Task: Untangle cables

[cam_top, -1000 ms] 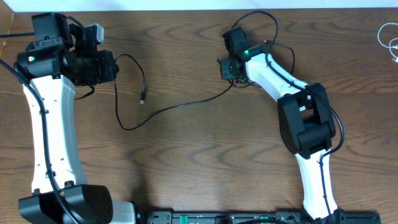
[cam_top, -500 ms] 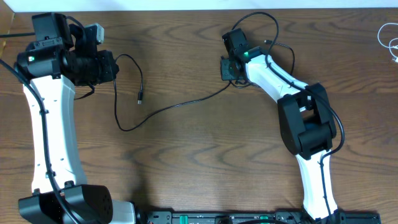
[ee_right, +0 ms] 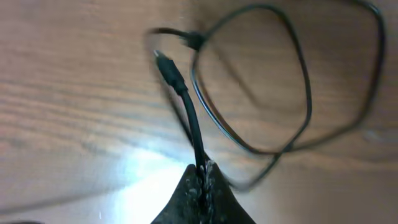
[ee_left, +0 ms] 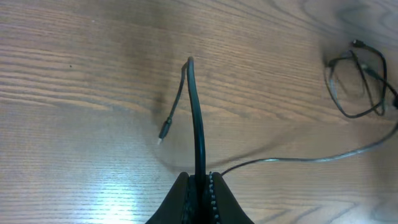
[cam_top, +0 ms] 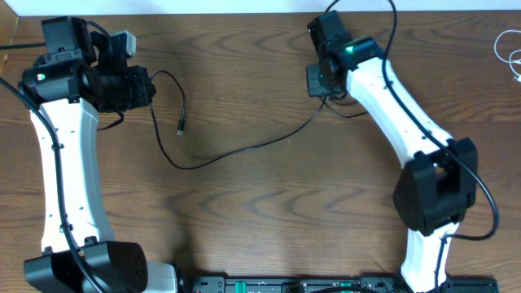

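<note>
One long black cable (cam_top: 244, 149) runs across the table between both grippers. My left gripper (cam_top: 149, 88) at the far left is shut on it. From the jaws a short end arches over and hangs down to a small plug (cam_top: 180, 129). In the left wrist view the cable (ee_left: 198, 124) rises from my shut gripper (ee_left: 199, 177) and its plug (ee_left: 163, 132) hangs above the wood. My right gripper (cam_top: 318, 82) at the far middle is shut on the cable's other end. In the right wrist view that end (ee_right: 193, 127) leaves the gripper (ee_right: 203, 168) and finishes in a plug (ee_right: 168, 65), above a thin black loop (ee_right: 298, 68).
A white cable (cam_top: 509, 49) lies coiled at the far right edge. The thin black loop (ee_left: 357, 93) rests on the wood by the right gripper. Thicker black wires (cam_top: 358, 15) arch from the right arm near the table's far edge. Both white arms reach in from the near side.
My right gripper has closed on the cable end and moved right and farther away, pulling the long cable straighter. The plug by the left gripper has shifted slightly. The left arm has stayed put.
</note>
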`<state>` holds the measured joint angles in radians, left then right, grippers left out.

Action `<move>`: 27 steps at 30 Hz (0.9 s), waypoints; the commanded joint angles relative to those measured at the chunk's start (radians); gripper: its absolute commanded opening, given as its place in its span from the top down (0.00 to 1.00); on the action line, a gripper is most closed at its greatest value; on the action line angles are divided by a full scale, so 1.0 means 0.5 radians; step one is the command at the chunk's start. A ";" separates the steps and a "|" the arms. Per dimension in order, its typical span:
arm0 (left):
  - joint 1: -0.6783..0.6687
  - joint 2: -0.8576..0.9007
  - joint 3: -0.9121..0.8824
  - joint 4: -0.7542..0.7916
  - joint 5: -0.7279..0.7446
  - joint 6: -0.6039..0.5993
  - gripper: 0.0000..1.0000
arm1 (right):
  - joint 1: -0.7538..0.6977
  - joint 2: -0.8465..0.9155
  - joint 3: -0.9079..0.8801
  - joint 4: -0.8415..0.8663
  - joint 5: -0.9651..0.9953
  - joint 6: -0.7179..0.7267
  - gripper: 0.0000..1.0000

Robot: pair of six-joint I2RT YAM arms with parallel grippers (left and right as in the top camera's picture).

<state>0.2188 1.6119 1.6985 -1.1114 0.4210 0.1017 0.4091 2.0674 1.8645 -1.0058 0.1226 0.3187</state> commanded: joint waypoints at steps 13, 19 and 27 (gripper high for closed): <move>-0.003 -0.037 0.018 -0.004 0.036 -0.021 0.92 | 0.061 0.069 -0.008 -0.166 -0.103 -0.292 0.99; -0.005 -0.028 0.018 -0.002 0.339 -0.156 0.92 | 0.063 0.069 -0.008 0.287 -1.247 -0.512 0.99; -0.088 0.114 0.014 0.072 0.403 -0.703 0.93 | 0.061 0.069 -0.008 0.752 -2.054 -0.296 0.99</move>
<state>0.2008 1.6215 1.6985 -1.0927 0.5800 -0.0875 0.4381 2.0933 1.8614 -0.6586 -0.6491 0.1268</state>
